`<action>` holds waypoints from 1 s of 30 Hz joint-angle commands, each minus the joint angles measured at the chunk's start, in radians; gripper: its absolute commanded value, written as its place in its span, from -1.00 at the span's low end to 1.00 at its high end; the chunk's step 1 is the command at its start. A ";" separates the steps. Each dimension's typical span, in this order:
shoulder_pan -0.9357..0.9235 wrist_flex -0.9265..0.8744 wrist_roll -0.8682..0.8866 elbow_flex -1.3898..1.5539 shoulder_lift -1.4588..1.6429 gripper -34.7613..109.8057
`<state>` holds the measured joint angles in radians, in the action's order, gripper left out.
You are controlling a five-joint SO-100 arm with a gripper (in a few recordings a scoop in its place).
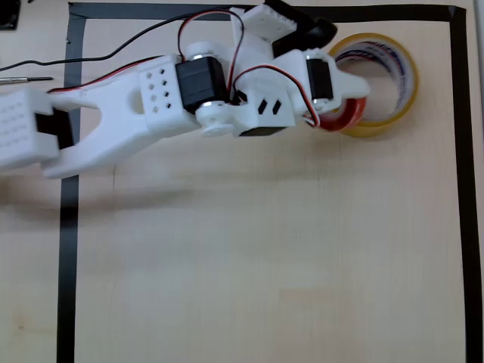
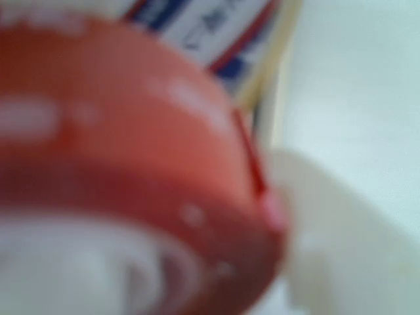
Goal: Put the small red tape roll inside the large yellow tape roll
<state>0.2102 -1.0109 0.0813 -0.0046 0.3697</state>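
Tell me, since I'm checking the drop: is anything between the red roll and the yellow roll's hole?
Nothing visible: the small red tape roll, at the gripper, overlaps the large yellow tape roll's near rim, whose hole looks empty.

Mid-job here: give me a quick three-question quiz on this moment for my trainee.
1. True or false: the red roll already lies flat inside the yellow roll.
2. In the overhead view, which corner of the black tape frame is the yellow roll nearest? A) upper right B) lower left C) lower right
3. In the wrist view, what sits close up against the lens, with the yellow roll's printed core behind it?

Key
1. False: it overlaps the yellow roll's lower left rim, at the tool.
2. A
3. The red roll.
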 commanded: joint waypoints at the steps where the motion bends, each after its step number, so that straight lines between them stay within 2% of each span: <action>1: 0.015 0.008 0.035 -0.236 0.057 -0.52; 8: 0.023 0.040 0.029 -0.233 0.064 -0.52; 19: 0.015 0.216 0.035 -0.230 -0.017 -0.52; 30: 0.005 0.232 0.064 -0.236 -0.025 -0.42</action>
<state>0.2209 -0.8130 0.1181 -0.1058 0.2669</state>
